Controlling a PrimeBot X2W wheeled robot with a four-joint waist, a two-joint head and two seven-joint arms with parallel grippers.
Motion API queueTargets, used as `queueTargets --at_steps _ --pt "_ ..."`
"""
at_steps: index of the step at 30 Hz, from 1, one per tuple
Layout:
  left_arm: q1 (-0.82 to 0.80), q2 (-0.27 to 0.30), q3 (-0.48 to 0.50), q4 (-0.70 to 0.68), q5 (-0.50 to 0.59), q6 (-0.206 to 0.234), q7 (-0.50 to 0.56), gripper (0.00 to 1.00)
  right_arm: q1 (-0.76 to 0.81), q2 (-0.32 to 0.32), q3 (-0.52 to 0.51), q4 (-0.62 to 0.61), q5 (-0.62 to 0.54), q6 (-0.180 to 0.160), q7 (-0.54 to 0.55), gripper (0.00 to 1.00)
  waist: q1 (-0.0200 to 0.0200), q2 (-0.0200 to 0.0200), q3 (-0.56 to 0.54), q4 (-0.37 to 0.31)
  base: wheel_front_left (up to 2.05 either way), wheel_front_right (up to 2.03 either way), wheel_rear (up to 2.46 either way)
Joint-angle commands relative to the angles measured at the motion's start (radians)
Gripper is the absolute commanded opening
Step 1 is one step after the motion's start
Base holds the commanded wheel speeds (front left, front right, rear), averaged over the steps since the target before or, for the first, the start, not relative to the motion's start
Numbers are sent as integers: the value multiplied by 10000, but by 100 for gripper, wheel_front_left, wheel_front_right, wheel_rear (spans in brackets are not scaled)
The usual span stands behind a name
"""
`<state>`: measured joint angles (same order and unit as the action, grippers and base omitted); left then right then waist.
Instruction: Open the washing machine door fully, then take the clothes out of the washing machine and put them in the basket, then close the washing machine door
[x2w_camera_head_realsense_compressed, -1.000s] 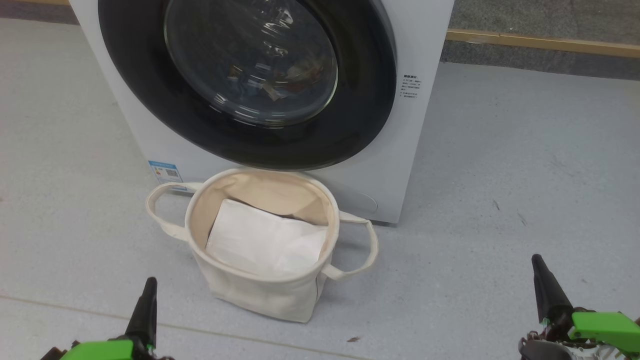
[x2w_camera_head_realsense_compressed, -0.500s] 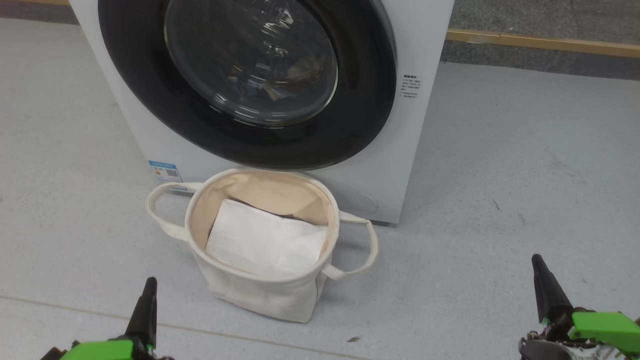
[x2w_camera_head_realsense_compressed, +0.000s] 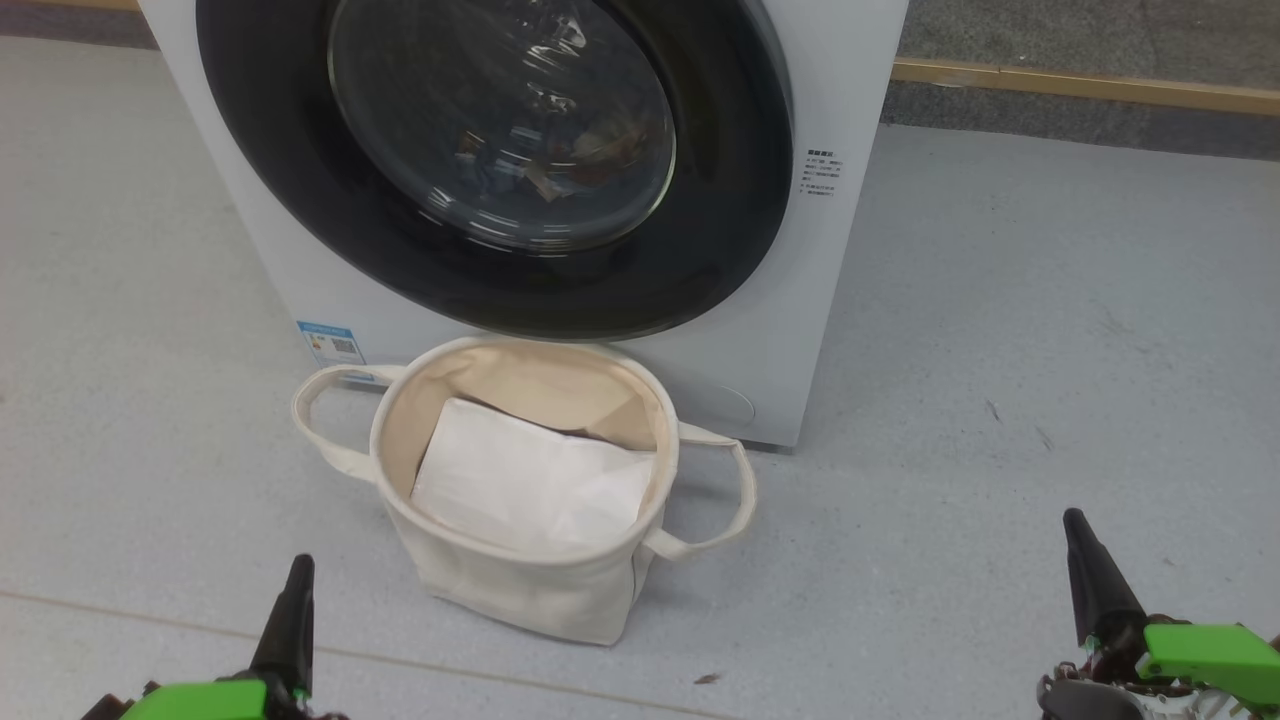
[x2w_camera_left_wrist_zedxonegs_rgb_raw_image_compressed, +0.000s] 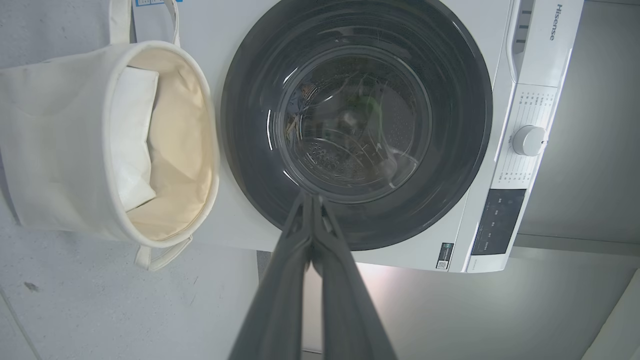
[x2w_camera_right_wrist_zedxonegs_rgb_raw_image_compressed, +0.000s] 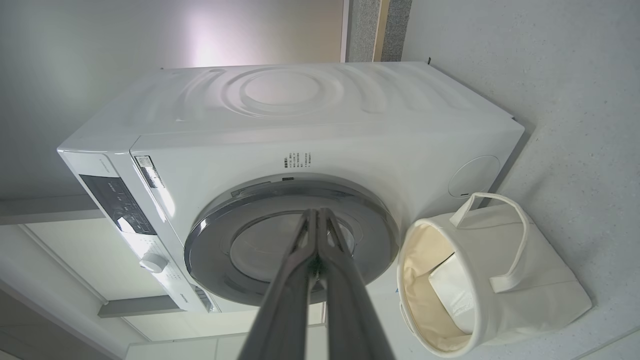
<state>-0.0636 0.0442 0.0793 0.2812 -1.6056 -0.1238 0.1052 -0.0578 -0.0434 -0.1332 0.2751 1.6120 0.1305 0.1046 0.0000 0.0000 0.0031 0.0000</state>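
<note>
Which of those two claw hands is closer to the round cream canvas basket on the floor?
Left. The left gripper sits close on the left of the round cream canvas basket; the right gripper is well off to its right.

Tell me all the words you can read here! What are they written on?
"Hisense": on the washing machine, at its top front corner.
Small print block on the machine's white front: too small to read.
Blue sticker at the machine's lower front corner: too small to read.
Markings around the dial: too small to read.
Dark display panel: blurred, unreadable.
</note>
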Motion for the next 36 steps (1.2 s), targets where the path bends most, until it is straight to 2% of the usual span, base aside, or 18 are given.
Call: queueTargets --at_steps 1,36 --pt "-443 60 341 -364 -34 -69 77 0 -501 -68 198 -303 -30 2 83 0 0 0 0 0 0 0 0" --pt "-443 60 341 -364 -34 -69 77 0 -501 -68 198 -303 -30 2 83 0 0 0 0 0 0 0 0"
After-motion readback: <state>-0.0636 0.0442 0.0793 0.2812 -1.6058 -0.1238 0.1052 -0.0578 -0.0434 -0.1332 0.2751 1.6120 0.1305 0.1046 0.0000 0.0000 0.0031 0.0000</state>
